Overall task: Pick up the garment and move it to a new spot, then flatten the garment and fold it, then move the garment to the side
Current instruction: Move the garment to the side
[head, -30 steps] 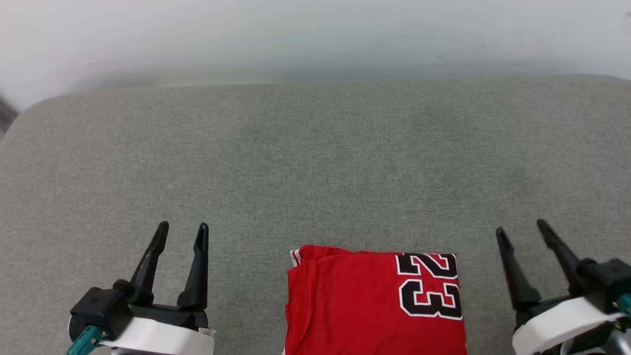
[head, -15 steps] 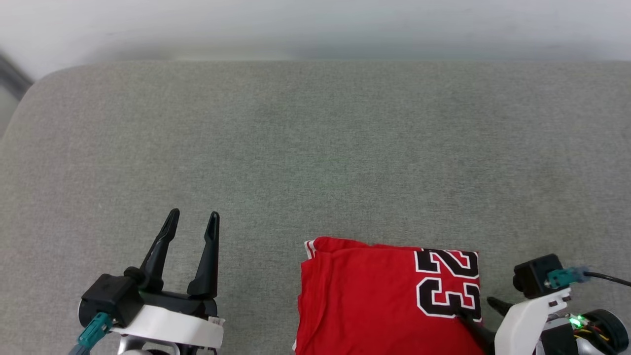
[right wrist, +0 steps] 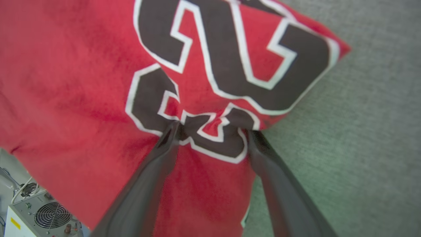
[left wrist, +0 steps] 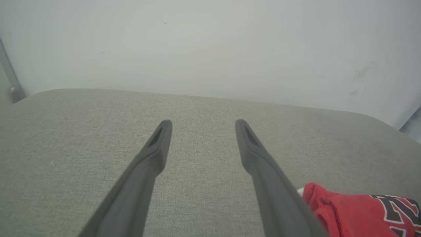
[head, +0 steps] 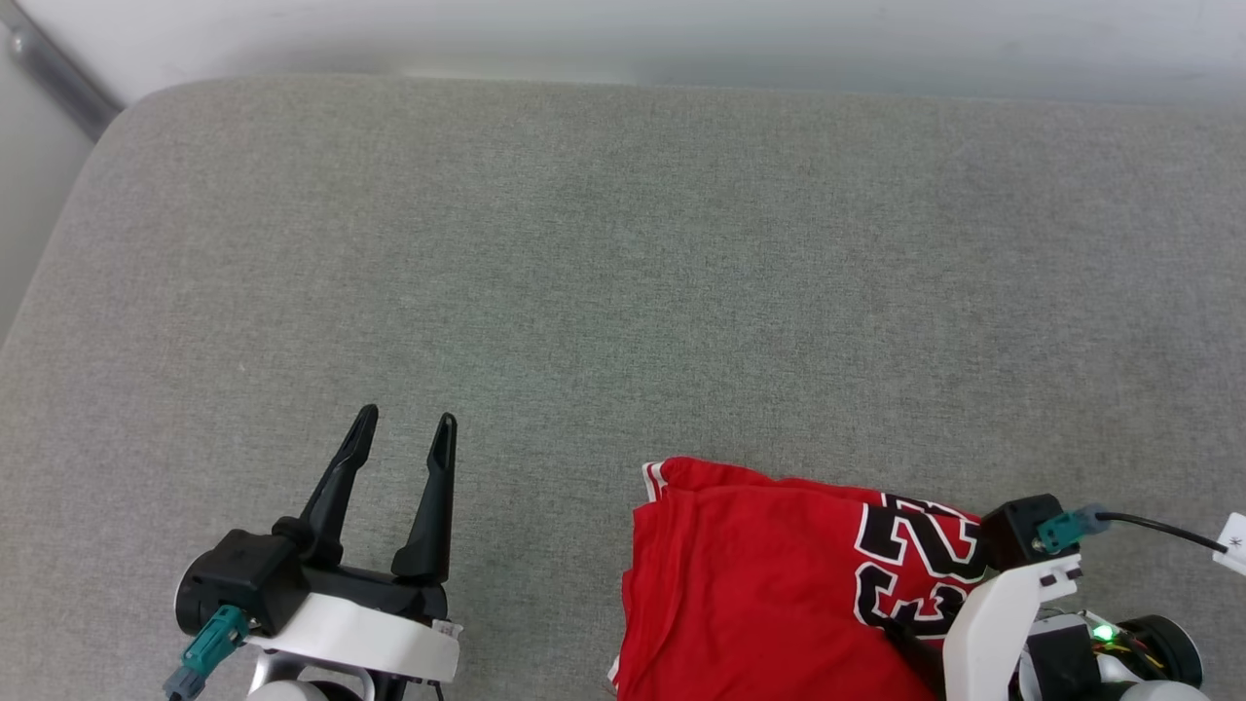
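Red garment (head: pixel 759 574) under spread R pincer (right wrist: pixel 213 131)

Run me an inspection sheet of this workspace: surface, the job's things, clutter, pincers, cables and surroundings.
Surface: grey fabric cushion, smooth.
Job's things: garment, red, folded, black number 23 facing up, at the cushion's near edge.
Clutter: nothing seen.
Pincers: left pincer open over bare cushion, apart from the garment; right pincer open, tips at the number, fabric between them.
Cables: black cable runs off a teal plug on the right arm.
Surroundings: pale wall behind; fan-grilled box below the cushion's edge.
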